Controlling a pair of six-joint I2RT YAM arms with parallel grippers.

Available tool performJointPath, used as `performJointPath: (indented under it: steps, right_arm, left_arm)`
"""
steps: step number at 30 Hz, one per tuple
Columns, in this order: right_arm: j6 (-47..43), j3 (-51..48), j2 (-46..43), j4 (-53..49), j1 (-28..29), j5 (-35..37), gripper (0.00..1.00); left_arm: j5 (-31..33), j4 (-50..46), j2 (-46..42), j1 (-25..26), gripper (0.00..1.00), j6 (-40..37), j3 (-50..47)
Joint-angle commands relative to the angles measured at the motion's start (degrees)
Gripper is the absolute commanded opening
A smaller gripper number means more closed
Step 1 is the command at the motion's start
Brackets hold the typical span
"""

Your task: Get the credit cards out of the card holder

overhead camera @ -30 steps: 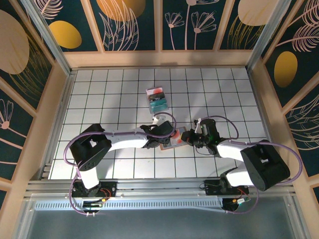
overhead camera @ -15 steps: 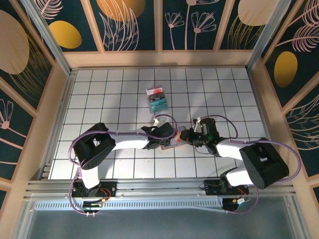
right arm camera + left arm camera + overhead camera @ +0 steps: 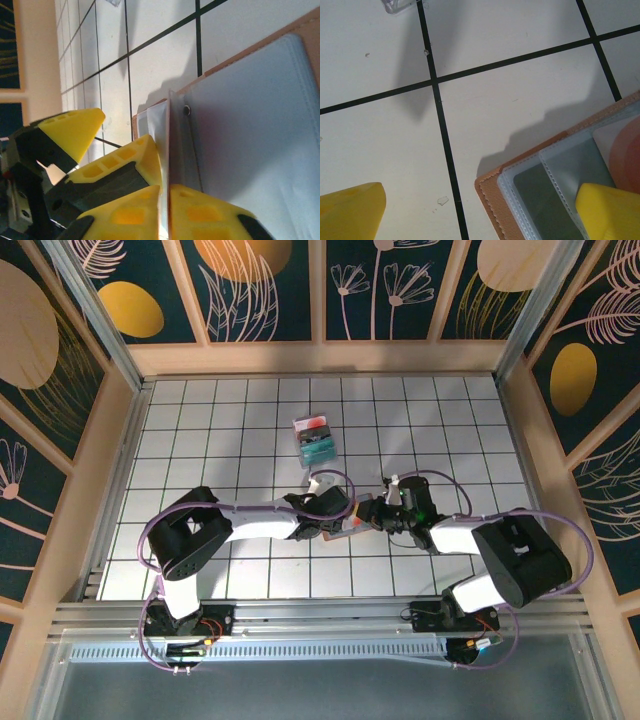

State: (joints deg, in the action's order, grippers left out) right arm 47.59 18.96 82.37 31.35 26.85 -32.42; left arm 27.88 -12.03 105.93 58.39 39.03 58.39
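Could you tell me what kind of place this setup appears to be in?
Probably a purpose-built robot test cell, not a home or office: a white gridded tabletop, boxed in by wood-framed panels painted with plants, and a left arm and right arm bolted to a metal rail at its near edge.

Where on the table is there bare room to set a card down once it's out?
Free: tiles on the table left of the teal pack, and the far right corner. Crowded: around the card holder, where the left gripper and right gripper meet.
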Motion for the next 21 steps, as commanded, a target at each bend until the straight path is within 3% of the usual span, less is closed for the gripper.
performJointPath:
  steps: [1, 12, 21]
  right_arm:
    - [-2.0, 2.7, 0.1, -2.3, 0.8, 1.4, 0.00]
    - [-9.9, 7.2, -11.1, -23.1, 0.6, 16.2, 0.00]
    - [-11.1, 7.2, -20.6, -25.4, 0.7, 19.7, 0.00]
  left_arm:
    - [-2.4, -4.5, 3.3, -0.1, 0.99, -0.2, -2.3]
    - [1.6, -6.2, -0.4, -0.1, 0.99, 0.5, -4.4]
    - [5.5, -7.6, -8.2, -0.2, 0.99, -0.4, -0.7]
